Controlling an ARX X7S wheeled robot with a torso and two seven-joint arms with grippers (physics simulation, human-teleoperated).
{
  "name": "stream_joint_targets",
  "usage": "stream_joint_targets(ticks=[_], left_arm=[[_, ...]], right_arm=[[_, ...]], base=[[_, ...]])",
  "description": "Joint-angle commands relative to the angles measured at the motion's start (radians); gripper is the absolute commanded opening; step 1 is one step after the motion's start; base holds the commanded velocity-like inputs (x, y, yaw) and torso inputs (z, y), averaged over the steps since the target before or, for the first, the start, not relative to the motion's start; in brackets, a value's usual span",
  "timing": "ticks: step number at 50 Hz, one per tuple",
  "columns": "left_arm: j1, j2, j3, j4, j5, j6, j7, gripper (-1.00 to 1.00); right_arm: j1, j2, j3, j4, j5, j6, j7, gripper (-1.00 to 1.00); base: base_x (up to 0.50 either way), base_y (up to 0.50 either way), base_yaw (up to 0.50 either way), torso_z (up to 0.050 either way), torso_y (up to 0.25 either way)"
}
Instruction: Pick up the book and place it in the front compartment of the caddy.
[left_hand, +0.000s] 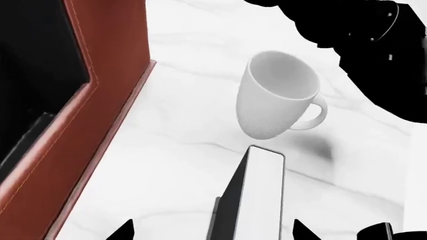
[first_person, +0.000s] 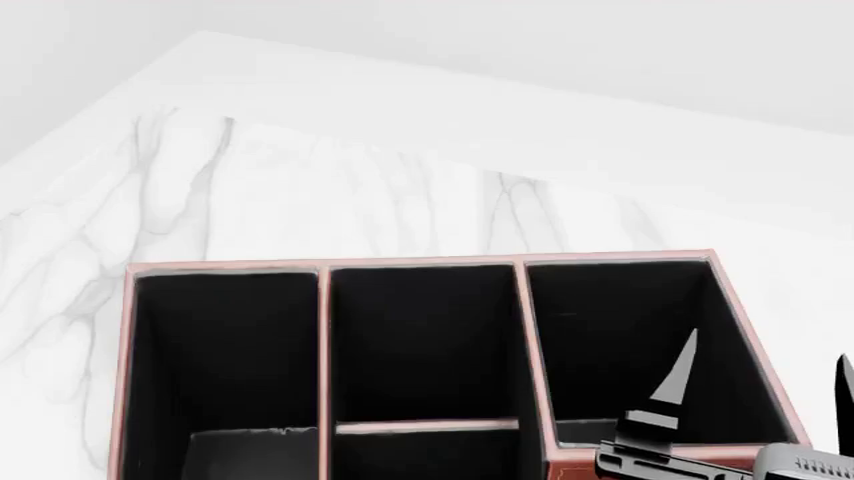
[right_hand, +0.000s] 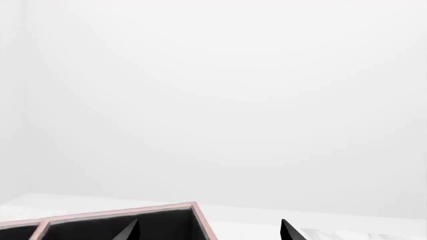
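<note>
Caddy (first_person: 123, 360): lower frame of head view, on marble table (first_person: 267, 190); its red-brown wall at left edge of left wrist view
Book (left_hand: 257, 195): lower centre of left wrist view, on edge between the left gripper (left_hand: 212, 231) fingertips; grasp itself not discernible
Mug (left_hand: 277, 95): upright, just beyond book
Right gripper (first_person: 763, 385): lower right of head view, fingers spread, empty

i'm working in a bare simulated room that is passing for a home or office countertop. a white marble counter (first_person: 267, 190) with grey veining is spreading under everything, and plain white walls (right_hand: 213, 100) are closing it in at a corner. a white mug (left_hand: 277, 95) is standing on the marble near a leather-look desk caddy (first_person: 427, 262), which is hinting at a tidy desk or kitchen surface. the flat, softly shadowed rendering is showing it is a simulator's scene.
</note>
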Motion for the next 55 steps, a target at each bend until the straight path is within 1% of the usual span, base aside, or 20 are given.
stream_joint_targets(ticks=[1, 11, 18, 37, 43, 44, 55], left_arm=[[-0.021, -0.007, 0.089, -0.032, 0.113, 0.04, 0.072, 1.0], [-0.057, -0.021, 0.172, -0.05, 0.18, 0.082, 0.171, 1.0], [-0.066, -0.008, 0.219, -0.1, 0.233, 0.114, 0.203, 1.0], [-0.055, 0.019, 0.313, -0.192, 0.345, 0.18, 0.222, 1.0], [-0.049, 0.03, 0.332, -0.228, 0.393, 0.226, 0.218, 1.0], [-0.048, 0.032, 0.328, -0.231, 0.393, 0.229, 0.214, -1.0], [-0.049, 0.017, 0.303, -0.202, 0.386, 0.254, 0.206, -1.0]], right_arm=[[-0.003, 0.003, -0.002, 0.001, 0.002, -0.005, 0.004, 1.0], [-0.007, 0.006, 0.002, 0.0, 0.008, -0.009, 0.006, 1.0], [-0.008, 0.008, 0.001, 0.002, 0.01, -0.01, 0.008, 1.0], [-0.01, 0.012, -0.002, 0.005, 0.015, -0.015, 0.012, 1.0], [-0.009, 0.014, -0.002, 0.006, 0.02, -0.014, 0.012, 1.0], [-0.009, 0.014, -0.002, 0.007, 0.021, -0.015, 0.012, 1.0], [-0.01, 0.018, -0.008, 0.005, 0.02, -0.015, 0.013, 1.0]], base=[[0.0, 0.0, 0.0, 0.0, 0.0], [0.0, 0.0, 0.0, 0.0, 0.0], [0.0, 0.0, 0.0, 0.0, 0.0], [0.0, 0.0, 0.0, 0.0, 0.0], [0.0, 0.0, 0.0, 0.0, 0.0], [0.0, 0.0, 0.0, 0.0, 0.0], [0.0, 0.0, 0.0, 0.0, 0.0]])
